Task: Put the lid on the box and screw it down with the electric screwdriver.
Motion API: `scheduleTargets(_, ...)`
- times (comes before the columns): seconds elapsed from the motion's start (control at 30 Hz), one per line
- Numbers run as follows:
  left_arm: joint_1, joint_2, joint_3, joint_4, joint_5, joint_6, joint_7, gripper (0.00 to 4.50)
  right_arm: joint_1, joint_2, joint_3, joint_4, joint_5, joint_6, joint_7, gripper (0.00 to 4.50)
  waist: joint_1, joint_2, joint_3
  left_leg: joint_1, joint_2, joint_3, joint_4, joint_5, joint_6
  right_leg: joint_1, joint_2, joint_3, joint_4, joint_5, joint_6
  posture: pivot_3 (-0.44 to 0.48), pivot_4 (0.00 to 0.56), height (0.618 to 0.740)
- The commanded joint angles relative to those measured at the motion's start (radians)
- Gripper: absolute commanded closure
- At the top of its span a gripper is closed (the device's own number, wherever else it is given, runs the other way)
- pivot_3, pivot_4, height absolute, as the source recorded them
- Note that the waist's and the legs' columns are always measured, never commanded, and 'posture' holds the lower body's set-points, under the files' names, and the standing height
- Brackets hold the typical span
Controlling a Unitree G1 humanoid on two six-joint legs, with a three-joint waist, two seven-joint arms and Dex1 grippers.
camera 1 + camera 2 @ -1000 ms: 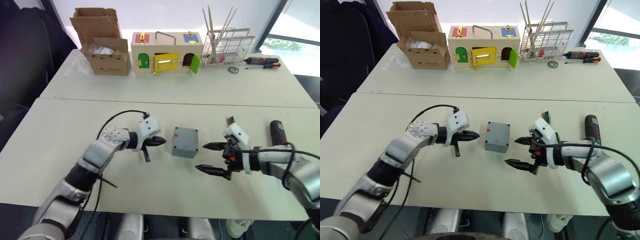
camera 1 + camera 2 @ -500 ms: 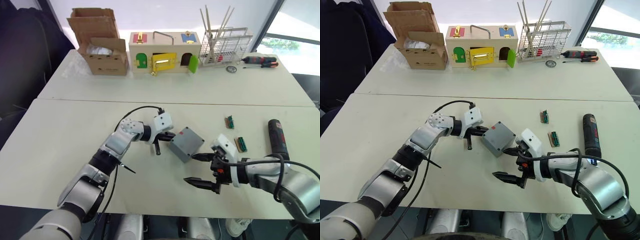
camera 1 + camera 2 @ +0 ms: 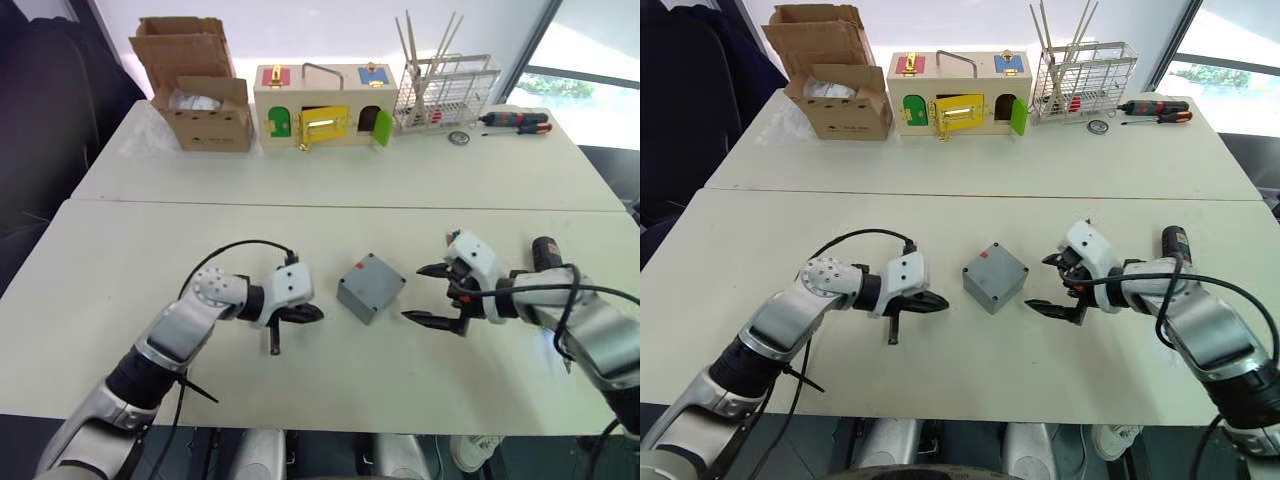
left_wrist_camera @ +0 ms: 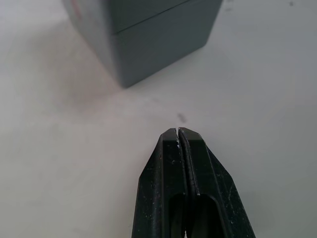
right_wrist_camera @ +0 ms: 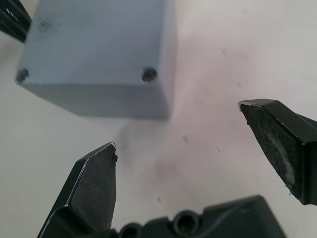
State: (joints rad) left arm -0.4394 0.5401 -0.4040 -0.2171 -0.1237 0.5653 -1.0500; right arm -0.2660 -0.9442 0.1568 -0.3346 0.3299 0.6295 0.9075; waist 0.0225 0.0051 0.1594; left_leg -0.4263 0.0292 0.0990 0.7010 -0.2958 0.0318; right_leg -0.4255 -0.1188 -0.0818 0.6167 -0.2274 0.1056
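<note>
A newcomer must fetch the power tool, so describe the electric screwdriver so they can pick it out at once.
Start at the near white table and go to its right end, behind the robot's right arm. There the electric screwdriver lies flat: a thick black cylinder with red markings. The other two screwdrivers are slim, red-and-black, and lie on the far table beside the wire rack.

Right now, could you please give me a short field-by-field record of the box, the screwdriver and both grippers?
box: grey box on the near table, turned corner-on, between the two grippers
lid: seated on the box, seam visible in the left wrist view
electric screwdriver: black electric screwdriver lying on the table behind the right arm
left gripper: left gripper, jaws shut, apart from the box, holding nothing
right gripper: right gripper, jaws open, apart from the box, holding nothing
</note>
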Motion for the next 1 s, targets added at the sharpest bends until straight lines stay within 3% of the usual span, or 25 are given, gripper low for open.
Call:
scheduleTargets(0.03, -0.042, -0.074, -0.016, 0.032, 0.025, -0.008, 0.076, 4.50, -0.017, 0.014, 0.023, -0.040, 0.005, -0.001, 0.044, 0.01, 0.008, 0.000, 0.000, 0.000, -0.001, 0.000, 0.000, 0.000, 0.000, 0.000, 0.000, 0.000, 0.000, 0.000, 0.000, 0.000, 0.150, 0.728)
scheduleTargets(0.27, -0.120, -0.183, 0.003, 0.210, 0.068, -0.118, 0.170, 4.50, 0.053, 0.029, 0.005, -0.140, 0.028, 0.060, 0.033, 0.01, 0.016, 0.000, 0.000, 0.000, -0.002, 0.000, 0.000, 0.000, 0.000, 0.000, 0.000, 0.000, 0.001, 0.000, 0.000, 0.000, 0.150, 0.728)
scheduleTargets(0.8, -0.151, -0.207, 0.008, 0.296, 0.080, -0.189, 0.172, 4.50, 0.119, 0.049, -0.053, -0.213, 0.037, 0.130, -0.040, 0.01, 0.017, 0.000, 0.000, 0.000, -0.001, 0.000, 0.000, 0.000, 0.000, 0.000, 0.000, 0.000, 0.001, 0.000, 0.000, 0.000, 0.150, 0.728)
scheduleTargets(0.93, -0.104, -0.115, 0.026, 0.202, 0.067, -0.145, 0.125, 4.50, 0.196, -0.052, -0.310, -0.237, 0.102, 0.299, -0.044, 0.01, 0.016, 0.000, 0.000, 0.000, -0.001, 0.000, 0.000, 0.000, 0.000, 0.000, 0.000, 0.000, 0.000, 0.000, 0.000, 0.000, 0.150, 0.728)
scheduleTargets(1.0, -0.072, -0.066, 0.049, 0.141, 0.037, -0.121, 0.096, 4.50, 0.197, -0.024, -0.510, -0.202, 0.171, 0.371, -0.063, 0.01, 0.015, -0.001, 0.000, 0.000, 0.000, 0.000, 0.000, 0.000, 0.000, 0.000, 0.000, 0.000, 0.000, 0.000, 0.000, 0.000, 0.150, 0.728)
